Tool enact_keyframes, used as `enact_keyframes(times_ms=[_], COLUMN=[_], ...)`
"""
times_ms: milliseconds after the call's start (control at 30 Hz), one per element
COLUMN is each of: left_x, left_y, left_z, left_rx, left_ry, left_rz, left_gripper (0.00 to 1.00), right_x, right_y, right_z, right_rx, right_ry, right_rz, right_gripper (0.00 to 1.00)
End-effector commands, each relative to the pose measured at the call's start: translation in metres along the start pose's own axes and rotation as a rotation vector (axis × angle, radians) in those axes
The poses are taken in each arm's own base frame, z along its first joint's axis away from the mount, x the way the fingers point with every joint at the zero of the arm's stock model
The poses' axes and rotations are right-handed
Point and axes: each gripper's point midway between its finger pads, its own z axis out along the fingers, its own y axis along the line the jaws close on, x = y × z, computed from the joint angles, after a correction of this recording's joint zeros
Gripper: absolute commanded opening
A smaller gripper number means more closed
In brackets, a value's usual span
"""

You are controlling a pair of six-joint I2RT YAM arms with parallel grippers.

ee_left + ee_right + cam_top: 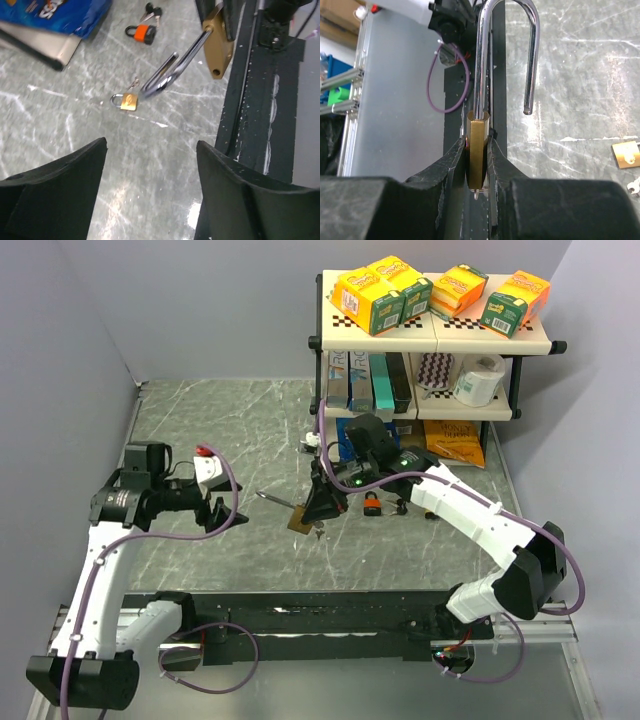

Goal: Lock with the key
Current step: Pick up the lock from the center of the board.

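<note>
My right gripper point(479, 150) is shut on the body of a large brass padlock point(477, 150), held off the table. Its long chrome shackle point(532, 55) stands open, the free end out of the body. A small metal ring point(478, 192) hangs under the padlock's bottom; the key itself I cannot make out. From above, the padlock point(298, 521) sits at mid-table in the right gripper point(322, 502), its shackle point(272, 500) pointing left. My left gripper point(228, 515) is open and empty, a short way left of the shackle tip. In the left wrist view the padlock point(219, 47) lies beyond the left gripper point(150, 150).
A small brass padlock point(129, 101) with keys lies on the table beyond the shackle. An orange padlock point(142, 33) with keys point(152, 11) lies near the shelf unit point(430, 335), which carries boxes and a paper roll. The black rail point(265, 100) runs along the near edge.
</note>
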Motion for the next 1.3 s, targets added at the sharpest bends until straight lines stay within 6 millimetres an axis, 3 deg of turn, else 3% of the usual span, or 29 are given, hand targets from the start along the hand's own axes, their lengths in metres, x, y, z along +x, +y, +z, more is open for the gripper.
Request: enact_keyframes(times_ms=[0, 333, 533, 767, 867, 1033, 1267], left_x=[-0.029, -0.036, -0.023, -0.012, -0.007, -0.003, -0.010], left_y=[-0.010, -0.030, -0.042, -0.043, -0.045, -0.043, -0.045], left_z=[0.004, 0.034, 0.048, 0.049, 0.049, 0.049, 0.048], left_rx=[0.085, 0.164, 0.215, 0.223, 0.228, 0.220, 0.241], left_ry=[-0.097, -0.119, -0.053, -0.011, 0.005, 0.016, 0.003], left_rz=[0.099, 0.129, 0.153, 0.171, 0.174, 0.175, 0.179], left_gripper=[0.75, 0.69, 0.55, 0.35, 0.35, 0.44, 0.21], right_x=[-0.016, -0.018, -0.021, -0.017, -0.016, -0.016, -0.014], right_y=[0.025, 0.041, 0.047, 0.047, 0.047, 0.048, 0.047], right_z=[-0.009, -0.004, -0.004, -0.007, -0.008, -0.007, -0.007], right_rx=[-0.068, -0.119, -0.131, -0.122, -0.119, -0.124, -0.119], right_ry=[-0.041, -0.031, -0.034, -0.027, -0.028, -0.027, -0.022], right_rz=[-0.135, -0.181, -0.202, -0.218, -0.224, -0.226, -0.224], right_gripper=[0.00, 0.00, 0.00, 0.00, 0.00, 0.00, 0.00])
